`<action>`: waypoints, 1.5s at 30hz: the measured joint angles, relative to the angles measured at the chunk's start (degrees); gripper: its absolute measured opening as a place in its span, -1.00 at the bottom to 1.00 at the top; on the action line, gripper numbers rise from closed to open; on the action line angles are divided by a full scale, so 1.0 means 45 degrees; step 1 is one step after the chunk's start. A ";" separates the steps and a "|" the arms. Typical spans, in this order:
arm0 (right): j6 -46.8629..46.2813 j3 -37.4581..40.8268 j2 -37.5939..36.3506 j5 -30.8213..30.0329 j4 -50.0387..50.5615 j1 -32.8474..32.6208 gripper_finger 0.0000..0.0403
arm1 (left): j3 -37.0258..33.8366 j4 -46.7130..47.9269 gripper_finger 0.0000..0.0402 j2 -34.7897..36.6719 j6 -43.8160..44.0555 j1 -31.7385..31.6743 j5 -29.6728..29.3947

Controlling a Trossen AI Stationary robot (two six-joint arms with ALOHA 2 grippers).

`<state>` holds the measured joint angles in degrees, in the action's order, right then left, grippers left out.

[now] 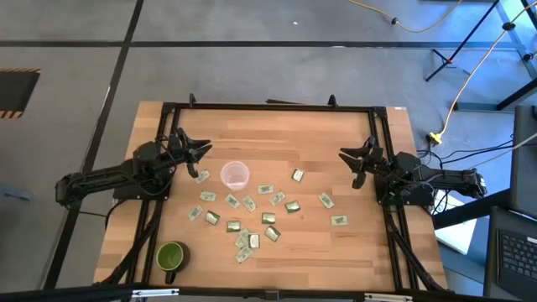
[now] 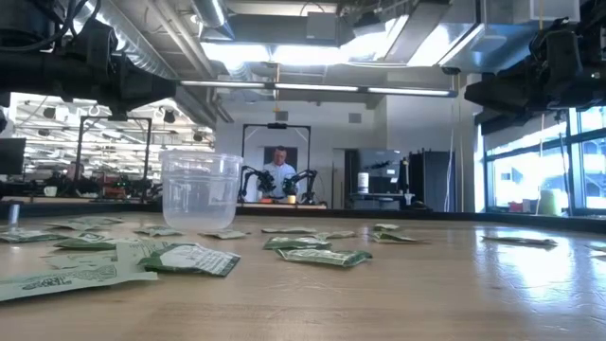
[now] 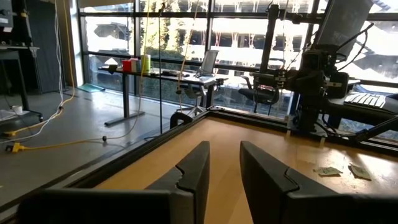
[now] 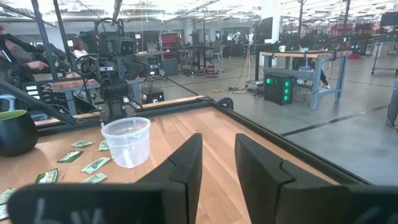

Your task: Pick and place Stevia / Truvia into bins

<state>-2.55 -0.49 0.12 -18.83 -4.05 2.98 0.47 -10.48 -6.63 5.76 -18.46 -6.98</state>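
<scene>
Sachets (image 2: 189,258) scattered on worktop (image 1: 336,252), beside left end effector (image 1: 200,151), narrowly parted, empty; right end effector (image 1: 354,159) likewise. Approach nearest sachet vertically, then cup (image 1: 235,174).

From the low view we cannot read the print on the sachets (image 2: 192,259) lying before the clear cup (image 2: 200,190); the nearest one is cut off by the frame's edge. Beyond the cup, a person (image 2: 280,173) shows too small for any detail. In the right wrist view, the green mug (image 4: 16,132) near the cup is cut off at the edge.
</scene>
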 joint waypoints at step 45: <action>0.1010 0.0000 0.0000 -0.1069 -0.0204 0.0005 -0.51 | 0.9081 1.2397 -0.61 -1.0002 0.5243 -0.0185 0.0494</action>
<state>2.00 -0.49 0.12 -23.64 -4.97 3.01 41.34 45.31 -51.64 29.35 -19.29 -4.76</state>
